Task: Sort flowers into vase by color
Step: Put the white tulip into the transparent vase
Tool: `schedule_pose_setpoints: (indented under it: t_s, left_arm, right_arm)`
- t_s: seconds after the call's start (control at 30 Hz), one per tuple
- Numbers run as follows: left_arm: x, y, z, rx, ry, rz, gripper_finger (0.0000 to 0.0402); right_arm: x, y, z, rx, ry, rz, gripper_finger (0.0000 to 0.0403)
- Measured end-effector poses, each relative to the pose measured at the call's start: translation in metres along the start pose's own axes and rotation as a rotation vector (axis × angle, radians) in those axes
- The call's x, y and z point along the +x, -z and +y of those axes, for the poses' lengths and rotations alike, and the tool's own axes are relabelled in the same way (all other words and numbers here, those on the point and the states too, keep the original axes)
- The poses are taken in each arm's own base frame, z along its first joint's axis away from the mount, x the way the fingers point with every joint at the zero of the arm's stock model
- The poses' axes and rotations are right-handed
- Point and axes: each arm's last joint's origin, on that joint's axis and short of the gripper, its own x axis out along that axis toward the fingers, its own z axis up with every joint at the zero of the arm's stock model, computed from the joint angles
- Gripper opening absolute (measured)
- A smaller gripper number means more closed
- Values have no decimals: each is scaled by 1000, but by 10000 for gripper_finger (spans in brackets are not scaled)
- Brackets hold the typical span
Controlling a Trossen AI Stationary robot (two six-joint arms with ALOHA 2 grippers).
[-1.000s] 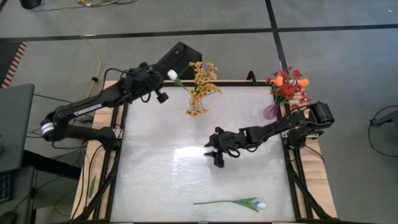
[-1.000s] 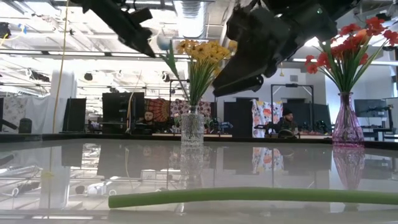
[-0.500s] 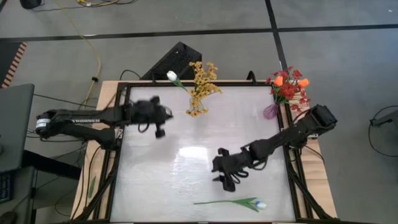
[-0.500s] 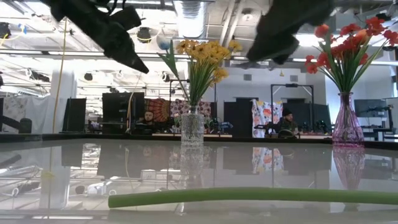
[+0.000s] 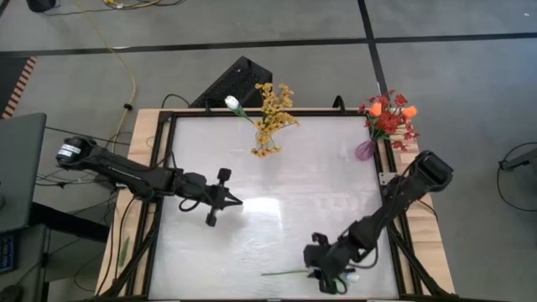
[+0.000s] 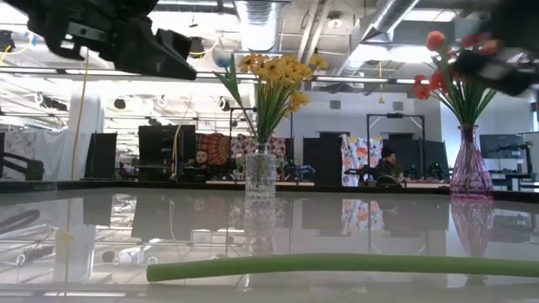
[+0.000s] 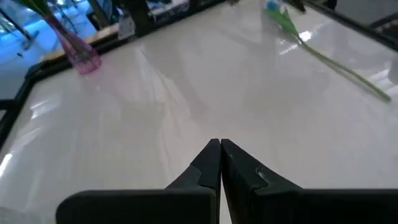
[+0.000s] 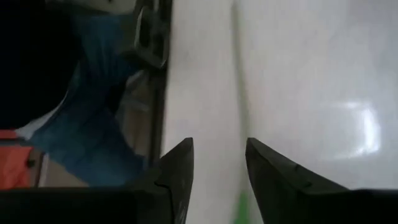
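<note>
Both arms have swung low over the glossy white table [image 5: 268,168].

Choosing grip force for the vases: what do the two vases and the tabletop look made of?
Clear ribbed vase holding yellow flowers: apparently glass or clear plastic, see-through with glints. Pink-tinted vase: likewise transparent, glossy. White tabletop: smooth, shiny, probably laminate or acrylic, since it mirrors the vases.

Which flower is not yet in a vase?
The blue tulip lying flat near the table's front edge, under the right gripper; all others stand in vases.
</note>
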Motion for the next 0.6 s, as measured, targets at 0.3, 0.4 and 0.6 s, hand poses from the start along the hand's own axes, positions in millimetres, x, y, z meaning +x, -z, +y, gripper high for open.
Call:
schedule_pose_setpoints:
  t_s: [0.3, 0.4, 0.6]
  left_arm:
    - [7, 4, -2, 17, 7, 16, 0]
    - [7, 3, -3, 16, 18, 8, 0]
    - [7, 3, -3, 11, 27, 9, 0]
  right_arm:
    - [30, 26, 2, 89, 51, 92, 152]
    - [41, 32, -2, 110, 66, 133, 153]
    - [50, 38, -6, 105, 100, 160, 151]
